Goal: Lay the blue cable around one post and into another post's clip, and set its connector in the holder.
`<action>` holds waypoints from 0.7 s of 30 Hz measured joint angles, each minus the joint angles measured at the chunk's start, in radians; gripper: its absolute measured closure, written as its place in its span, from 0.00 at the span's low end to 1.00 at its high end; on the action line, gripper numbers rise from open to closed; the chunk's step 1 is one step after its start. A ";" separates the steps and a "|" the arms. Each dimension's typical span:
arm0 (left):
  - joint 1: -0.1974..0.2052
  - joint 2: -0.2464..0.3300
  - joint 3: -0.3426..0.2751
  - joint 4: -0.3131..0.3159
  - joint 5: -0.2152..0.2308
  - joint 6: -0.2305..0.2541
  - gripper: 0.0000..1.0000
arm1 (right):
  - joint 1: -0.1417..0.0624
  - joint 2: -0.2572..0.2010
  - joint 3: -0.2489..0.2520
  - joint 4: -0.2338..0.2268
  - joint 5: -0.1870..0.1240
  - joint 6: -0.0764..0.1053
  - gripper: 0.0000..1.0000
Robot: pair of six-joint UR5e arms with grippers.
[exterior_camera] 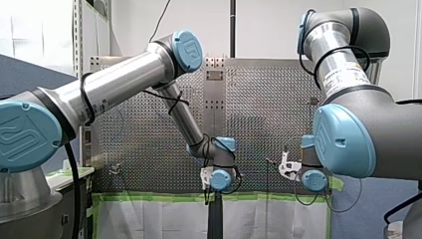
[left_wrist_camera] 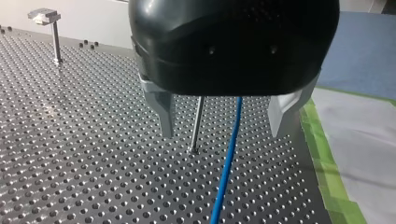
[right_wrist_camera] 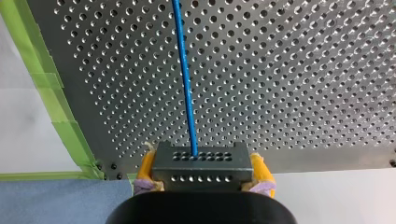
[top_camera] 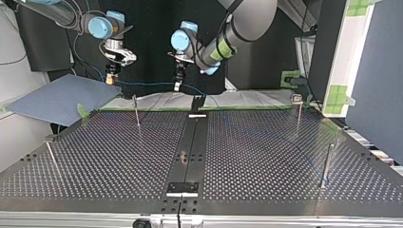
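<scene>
step: wrap post (left_wrist_camera: pixel 197 121) | right end effector (right_wrist_camera: pixel 201 171) holds connector (right_wrist_camera: pixel 201 161) | left end effector (left_wrist_camera: pixel 222 133) wide, cable (left_wrist_camera: pixel 226 172) runs through it beside post, over table (left_wrist_camera: pixel 93 140) far edge (top view) | advice: keep cable taut and low, sweep slowly

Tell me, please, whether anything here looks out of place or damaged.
Nothing stands out. The blue cable runs unkinked from the connector clamped in my right end effector and passes through my open left end effector, beside an upright post.

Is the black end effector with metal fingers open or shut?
Open: the left end effector has its fingers wide apart, the blue cable passing between them.
</scene>
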 joint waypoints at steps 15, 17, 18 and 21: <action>0.014 0.000 0.001 -0.003 0.020 0.002 0.01 | -0.001 0.000 -0.001 -0.006 0.001 0.000 1.00; 0.014 0.001 0.001 -0.002 0.020 0.003 0.01 | -0.001 0.001 -0.001 -0.007 0.001 0.000 1.00; 0.014 0.000 0.001 -0.002 0.020 0.003 0.09 | -0.001 0.001 -0.001 -0.007 0.001 0.000 1.00; 0.014 0.001 0.001 -0.001 0.021 0.005 0.29 | -0.002 0.001 -0.001 -0.008 0.001 0.000 1.00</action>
